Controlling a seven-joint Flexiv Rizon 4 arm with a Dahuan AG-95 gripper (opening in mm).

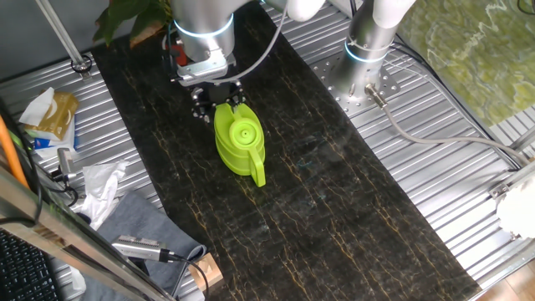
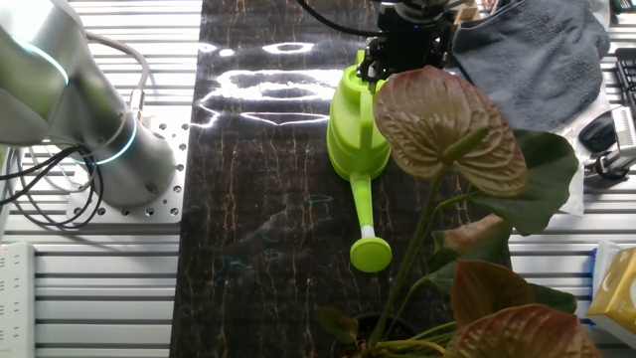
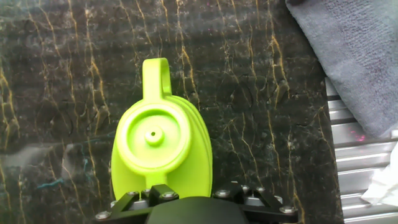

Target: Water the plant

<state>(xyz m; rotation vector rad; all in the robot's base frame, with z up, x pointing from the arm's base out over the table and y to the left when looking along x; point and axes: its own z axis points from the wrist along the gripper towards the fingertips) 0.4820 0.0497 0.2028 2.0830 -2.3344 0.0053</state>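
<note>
The lime-green watering can (image 1: pixel 240 142) stands upright on the black marbled mat. In the other fixed view its long spout (image 2: pixel 364 204) points toward the plant (image 2: pixel 449 129). That plant has broad leaves, green and reddish-brown, filling the near right. In one fixed view the plant (image 1: pixel 125 18) is at the top left, and a bit of its red pot (image 1: pixel 173 48) shows behind the arm. My gripper (image 1: pixel 217 104) hangs open just above the can and holds nothing. It also shows as the gripper (image 2: pixel 402 50) past the can. The hand view looks straight down on the can (image 3: pixel 158 143) and its handle (image 3: pixel 155 74). My fingers show at the bottom edge there.
A grey cloth (image 1: pixel 142 221) (image 2: pixel 527 50) (image 3: pixel 354 56) lies beside the mat on the handle side. The arm's base (image 1: pixel 368 50) (image 2: pixel 99 139) is bolted to the ribbed metal table. Bags, crumpled paper (image 1: pixel 104 184) and a wooden block (image 1: pixel 205 272) lie along one table edge.
</note>
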